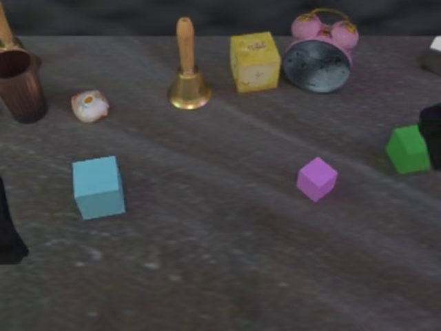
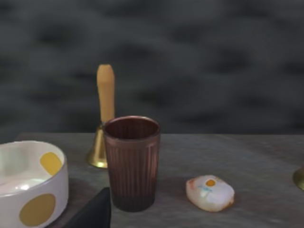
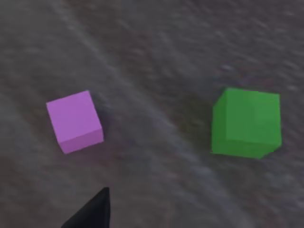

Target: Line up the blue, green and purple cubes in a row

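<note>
Dark grey mottled bench (image 1: 220, 276) under a dim blurred backdrop, objects scattered over it. Blue cube (image 1: 98, 187) sits at the left, well apart from the other two. Purple cube (image 1: 317, 178) sits right of centre, turned at an angle; green cube (image 1: 407, 149) is near the right edge, further back than the purple one, the two apart and not touching. No row formed: blue, purple and green lie at different depths. Along the far edge: brass bell with wooden handle (image 1: 187, 69), yellow cube with pale markings (image 1: 255, 61), pink alarm clock (image 1: 321, 52) lying tilted just beside the yellow cube. Brown ribbed cup (image 1: 22, 84) at far left, a small white-and-orange lump (image 1: 89, 106) near it. Left wrist view shows the cup upright, the bell behind it, the lump beside it, and a white bowl with yellow spots (image 2: 28, 190) at the frame edge. Right tool (image 1: 431, 134) is a dark shape at the right edge, just beside the green cube; cannot tell its opening. Left tool (image 1: 10, 238) is parked at the left edge, near the blue cube; opening likewise cannot be told. Right wrist view looks down on the purple and green cubes, both free on the bench.
</note>
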Tool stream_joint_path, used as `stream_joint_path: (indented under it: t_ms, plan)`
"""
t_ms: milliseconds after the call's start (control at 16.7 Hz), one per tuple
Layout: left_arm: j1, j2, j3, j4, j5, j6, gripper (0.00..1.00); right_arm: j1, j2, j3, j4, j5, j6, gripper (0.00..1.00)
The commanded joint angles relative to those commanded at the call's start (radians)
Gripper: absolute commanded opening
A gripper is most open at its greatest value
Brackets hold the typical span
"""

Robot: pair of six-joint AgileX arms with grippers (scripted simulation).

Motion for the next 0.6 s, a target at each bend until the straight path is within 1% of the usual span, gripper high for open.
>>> stream_joint_path:
  t_ms: [300, 600]
  plan:
    - [0.000, 0.000, 0.000, 0.000, 0.000, 0.000, 1.00, 0.095, 0.523, 0.407, -0.273, 0.003, -0.057, 1.00]
    - [0.000, 0.000, 0.000, 0.000, 0.000, 0.000, 1.00, 0.169, 0.912, 0.740, -0.475, 0.004, -0.101, 1.00]
